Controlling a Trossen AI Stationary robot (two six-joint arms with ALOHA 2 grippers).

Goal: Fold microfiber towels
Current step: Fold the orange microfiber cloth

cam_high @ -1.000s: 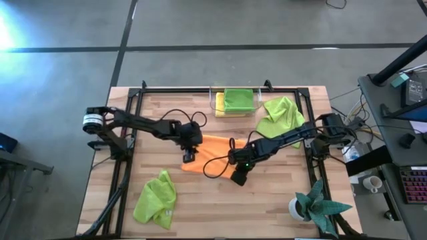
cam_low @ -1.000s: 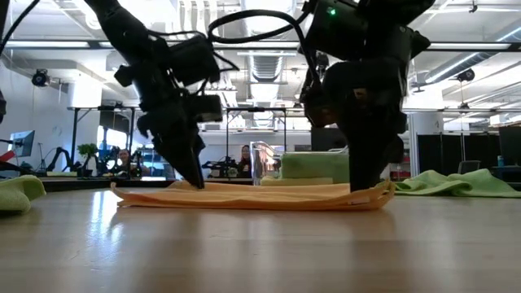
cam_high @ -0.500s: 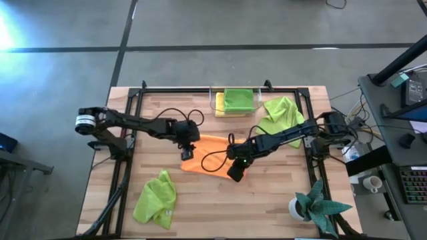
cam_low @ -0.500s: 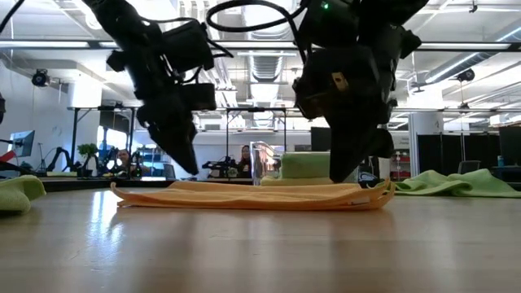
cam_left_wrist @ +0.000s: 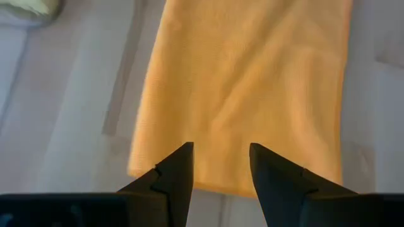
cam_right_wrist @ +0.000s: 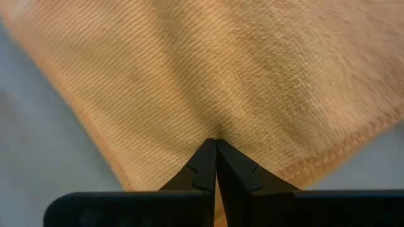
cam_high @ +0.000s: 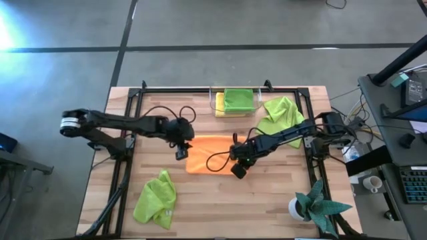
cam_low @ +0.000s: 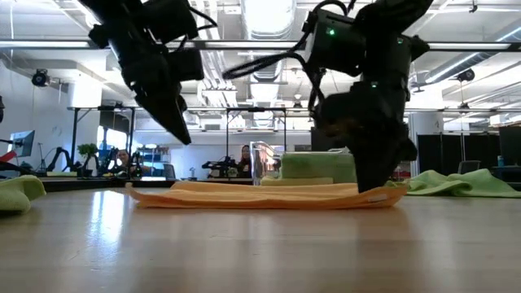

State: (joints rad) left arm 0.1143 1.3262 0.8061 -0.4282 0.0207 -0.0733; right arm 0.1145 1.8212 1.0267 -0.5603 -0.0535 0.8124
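The orange towel lies folded in a flat band on the middle of the table. It also shows in the low view. My left gripper hangs open above the towel's left end and is clear of it in the low view. My right gripper is shut, with its tips down on the towel near its near right corner. Two lime green towels lie crumpled, one at the near left and one at the far right. My right gripper presses its shut fingertips down on the orange towel's top layer, close to the hemmed edge near the right end. The fingers come from above, slanting down. The towel lies flat on the table with a small pucker at the tips.
A clear bin at the far edge holds a folded green towel on a yellow one. A teal plant in a white pot stands at the near right corner. Black frame rails run along the table's left, right and far sides.
My left gripper has risen off the towel's left end and drawn back toward the table's left edge. My right gripper rose, then came down again on the towel's right end. The towel has slid a little toward the table's right and lies squarer.
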